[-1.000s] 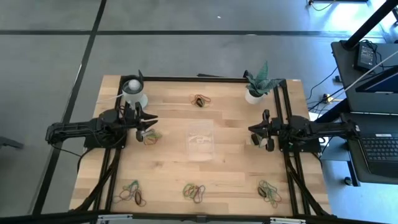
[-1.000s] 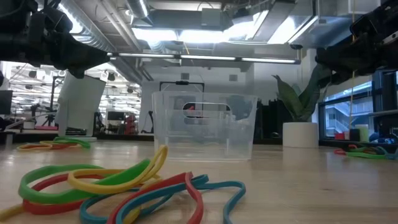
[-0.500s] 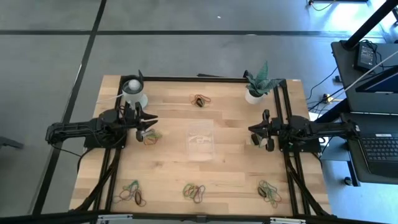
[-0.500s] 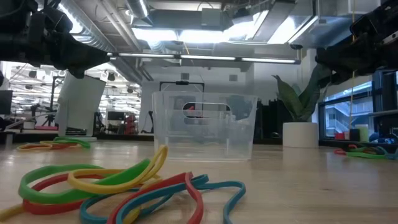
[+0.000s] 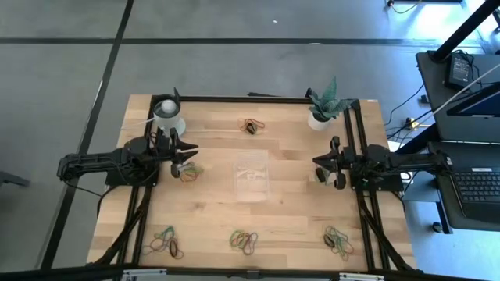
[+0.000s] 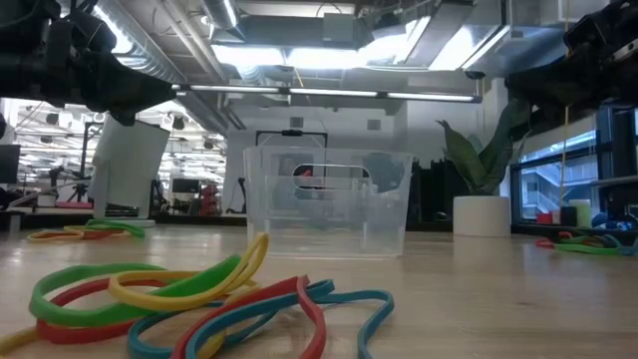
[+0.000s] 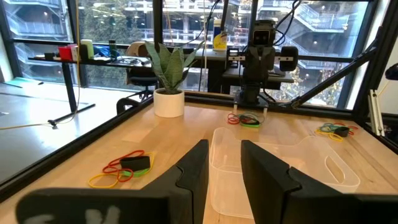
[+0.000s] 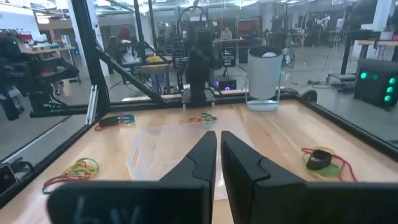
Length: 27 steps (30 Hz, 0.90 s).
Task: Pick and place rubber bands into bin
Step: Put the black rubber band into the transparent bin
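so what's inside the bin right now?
The clear bin at the middle of the table looks empty: through its walls only the room behind shows, and no rubber bands lie on its floor. Both grippers are apart from it.

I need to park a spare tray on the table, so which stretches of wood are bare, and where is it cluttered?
Bare wood lies between the bin and the three piles of rubber bands along the near edge, and between the bin and the right claw. It is crowded by the left claw, where bands lie beside the white cup. One small pile sits between the cup and the plant pot.
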Each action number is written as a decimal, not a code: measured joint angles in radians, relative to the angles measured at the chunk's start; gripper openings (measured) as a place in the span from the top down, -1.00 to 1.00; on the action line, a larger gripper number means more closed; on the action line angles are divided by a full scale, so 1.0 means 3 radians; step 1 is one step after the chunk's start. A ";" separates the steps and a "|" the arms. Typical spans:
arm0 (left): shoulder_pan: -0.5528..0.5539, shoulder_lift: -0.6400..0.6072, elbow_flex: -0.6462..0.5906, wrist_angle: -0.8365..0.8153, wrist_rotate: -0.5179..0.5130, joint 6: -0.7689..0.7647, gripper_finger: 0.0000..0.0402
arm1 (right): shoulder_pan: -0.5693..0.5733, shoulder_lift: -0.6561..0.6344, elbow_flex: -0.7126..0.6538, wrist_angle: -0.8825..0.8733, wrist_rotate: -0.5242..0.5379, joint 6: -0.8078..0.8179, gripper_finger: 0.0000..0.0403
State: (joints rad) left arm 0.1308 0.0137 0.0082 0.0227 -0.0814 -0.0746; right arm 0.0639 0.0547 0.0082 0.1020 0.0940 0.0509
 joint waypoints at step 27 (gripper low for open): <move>0.0000 0.0000 0.0000 0.0000 0.0000 0.0000 0.56 | -0.0429 0.3438 0.2310 -0.0129 0.0584 -0.0156 1.00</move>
State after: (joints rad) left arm 0.1308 0.0137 0.0082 0.0227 -0.0814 -0.0744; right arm -0.0649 1.0861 0.7011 0.0634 0.2692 0.0042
